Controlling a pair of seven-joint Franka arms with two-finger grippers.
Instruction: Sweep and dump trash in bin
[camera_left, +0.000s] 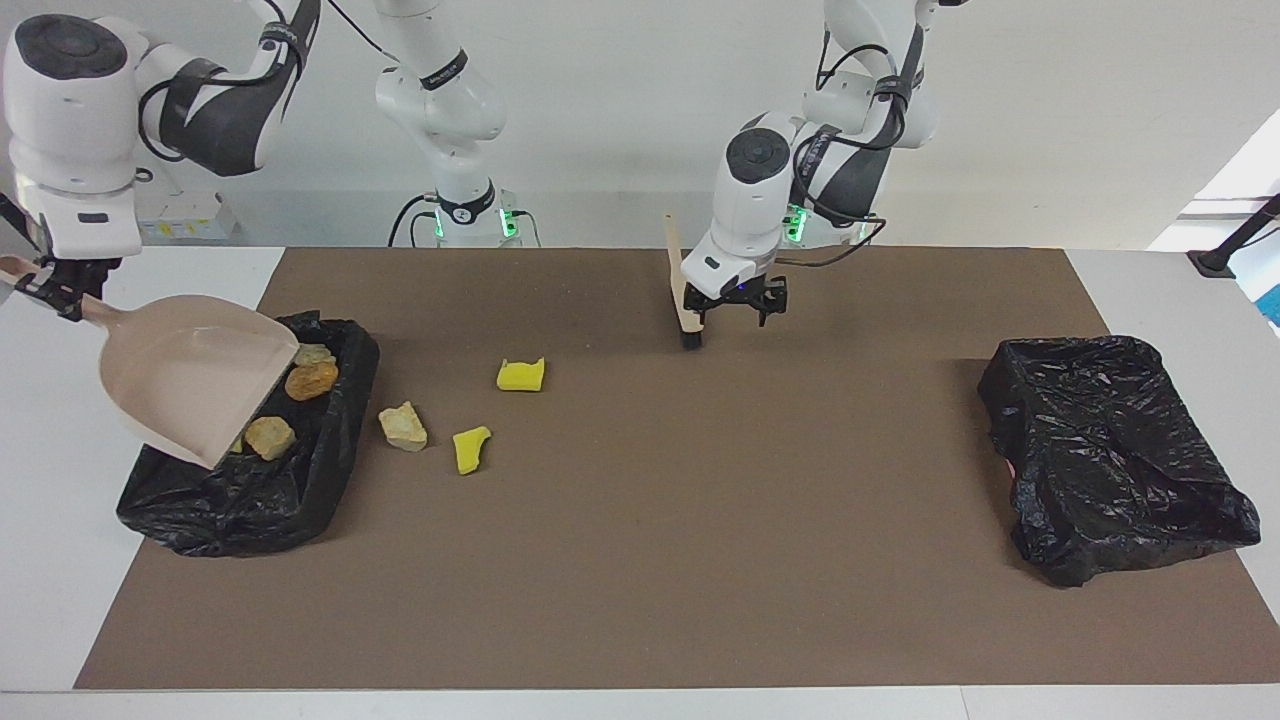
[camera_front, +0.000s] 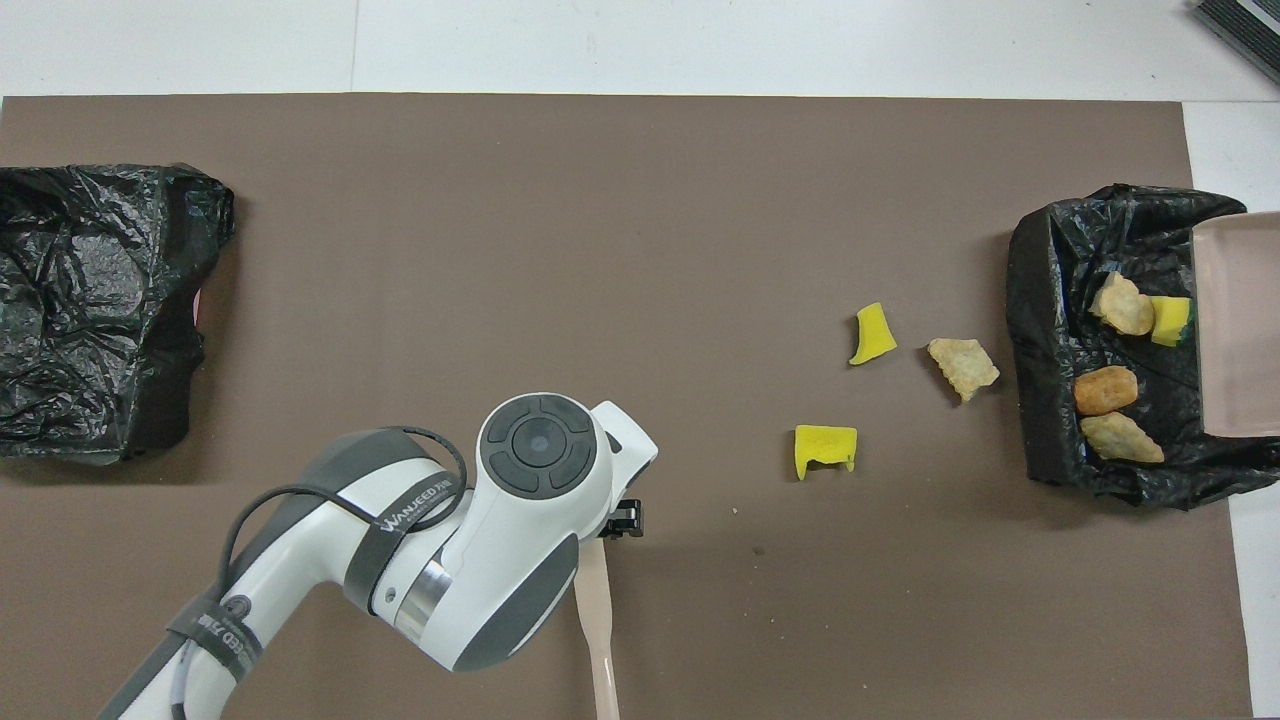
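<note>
- Four scraps (camera_front: 1120, 385) are sitting in the bin (camera_left: 330, 480) at the right arm's end.
- Three more scraps (camera_left: 465, 410) are lying on the mat (camera_left: 640, 550) just beside that bin.
- A second bin (camera_left: 1110, 450) is sitting at the left arm's end.
</note>
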